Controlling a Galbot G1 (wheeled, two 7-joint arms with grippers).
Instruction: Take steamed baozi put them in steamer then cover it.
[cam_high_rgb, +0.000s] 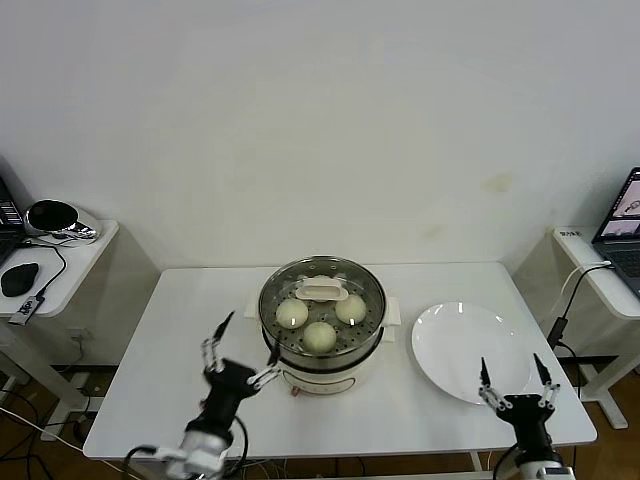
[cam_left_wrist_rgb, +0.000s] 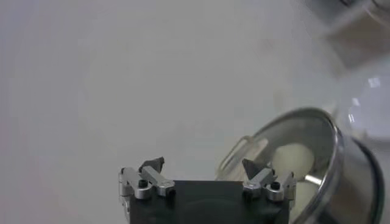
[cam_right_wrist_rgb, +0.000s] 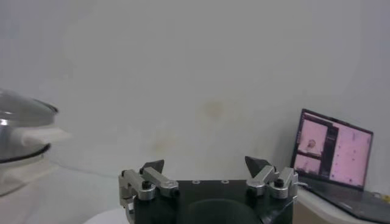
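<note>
Centrally, we see the steamer (cam_high_rgb: 322, 330) on a white surface (cam_high_rgb: 180, 350), its glass lid (cam_high_rgb: 322, 292) on, with three baozi (cam_high_rgb: 319, 336) visible inside. Our left end effector (cam_high_rgb: 243, 345) hovers just beside the pot's left side, fingers spread open and empty. A white plate (cam_high_rgb: 470, 350) lies to the right; our right end effector (cam_high_rgb: 513, 378) hangs over its near edge, open too. Behind stands a plain white wall (cam_high_rgb: 320, 120). Side desks flank us, one holding a laptop (cam_high_rgb: 620, 225).
</note>
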